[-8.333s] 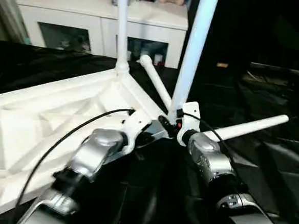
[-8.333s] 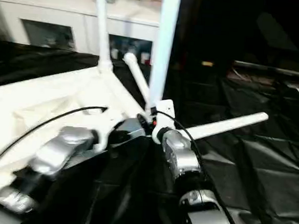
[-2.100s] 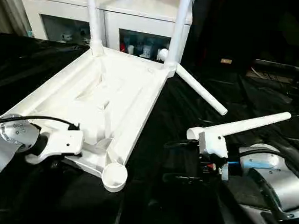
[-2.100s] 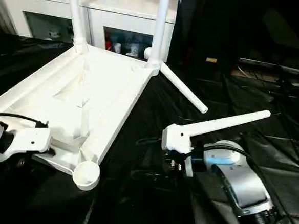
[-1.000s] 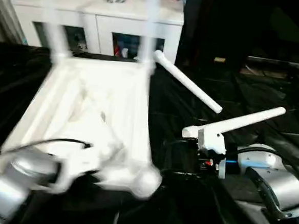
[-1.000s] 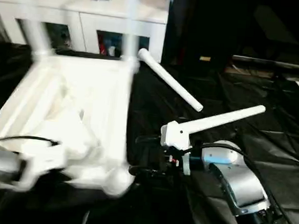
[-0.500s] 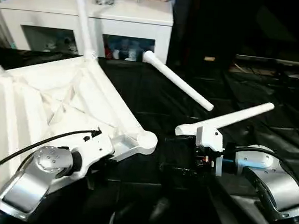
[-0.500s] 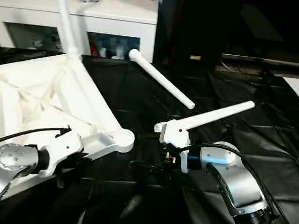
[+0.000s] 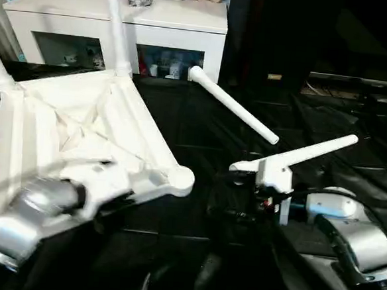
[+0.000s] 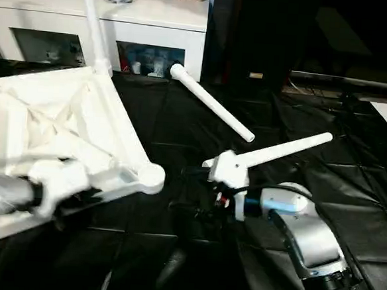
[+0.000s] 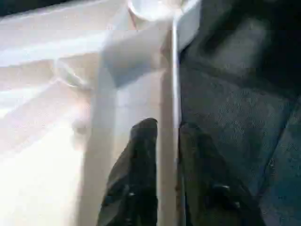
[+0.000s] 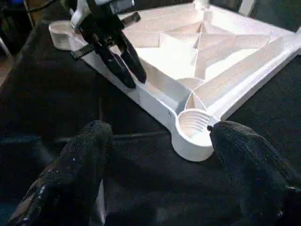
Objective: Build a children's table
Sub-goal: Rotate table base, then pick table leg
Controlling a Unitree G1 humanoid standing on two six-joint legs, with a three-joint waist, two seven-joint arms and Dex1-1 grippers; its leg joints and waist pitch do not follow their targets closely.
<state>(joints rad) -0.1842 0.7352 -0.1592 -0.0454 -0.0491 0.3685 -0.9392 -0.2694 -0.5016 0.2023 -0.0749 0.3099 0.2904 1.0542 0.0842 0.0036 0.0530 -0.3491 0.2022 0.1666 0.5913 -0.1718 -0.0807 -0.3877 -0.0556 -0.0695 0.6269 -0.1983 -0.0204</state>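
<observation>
- The tabletop (image 9: 81,134) is seen in the head views lying underside up on the black sheet (image 9: 201,132), with two legs (image 9: 115,27) standing in its far corners; a threaded inside of the near corner socket (image 12: 193,129) is made out in the right wrist view alone.
- The left gripper (image 12: 120,63) is seen in the right wrist view set on the tabletop's near edge wall; in the left wrist view its fingers (image 11: 141,160) are shown astride that thin wall, a narrow gap being kept on either side.
- The right gripper (image 12: 160,150) is held spread wide and empty, just short of the socket.
- Two loose legs (image 10: 212,110) are left lying on the sheet, one just behind the right gripper; open sheet is left between socket and gripper.
</observation>
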